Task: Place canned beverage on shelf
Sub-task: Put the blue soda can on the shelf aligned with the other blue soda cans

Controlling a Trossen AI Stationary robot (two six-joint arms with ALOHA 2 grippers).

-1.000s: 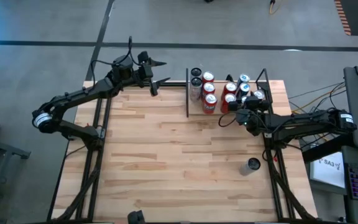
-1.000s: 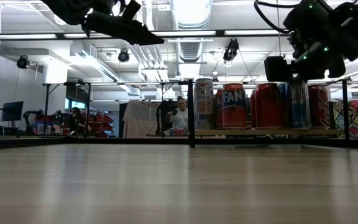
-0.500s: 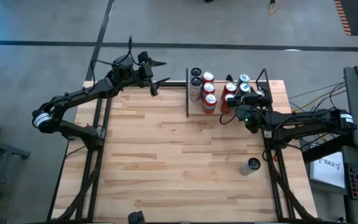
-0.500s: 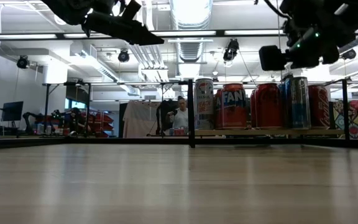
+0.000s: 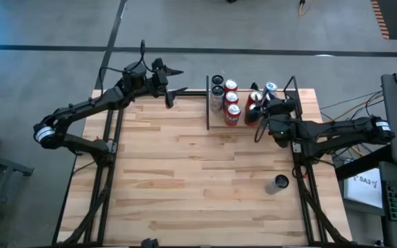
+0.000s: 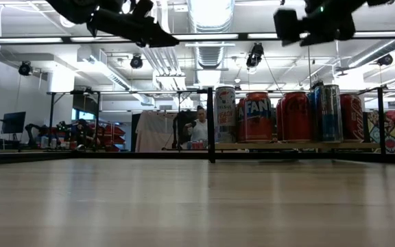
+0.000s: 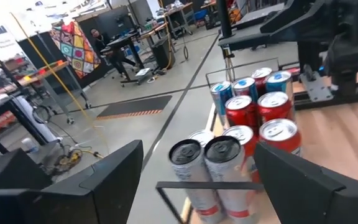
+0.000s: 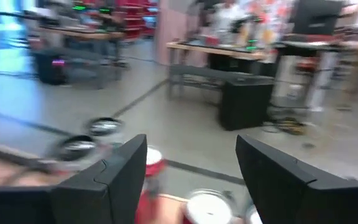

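My right claw (image 5: pixel 256 103) hangs above the light-wood shelf with thin black metal rods and posts (image 5: pixel 209 127), which sits at the far edge of the butcher-block wooden surface (image 5: pixel 185 179), right of its middle. The claw's two dark fingers (image 8: pixel 110 180) stand apart with nothing between them; in my right wrist view I look down past them at red can tops below. In the low view this claw (image 6: pixel 307 24) sits clearly higher than the cans, touching none of them.

The shelf carries a cluster of upright beverage cans: two tall silver cans (image 5: pixel 217 86) at its left end, several red cans (image 5: pixel 232 112) beside them, and blue-topped cans (image 5: pixel 271 87) toward the right end. In the low view the red cans (image 6: pixel 258 116) and a blue-and-silver can (image 6: pixel 327 113) stand in a row on the board.

One more dark-topped can (image 5: pixel 280 183) stands alone on the surface, near its right edge, well apart from the shelf.

My left claw (image 5: pixel 176 80) waits raised near the far edge of the surface, left of the shelf, fingers (image 7: pixel 114 174) spread wide and empty
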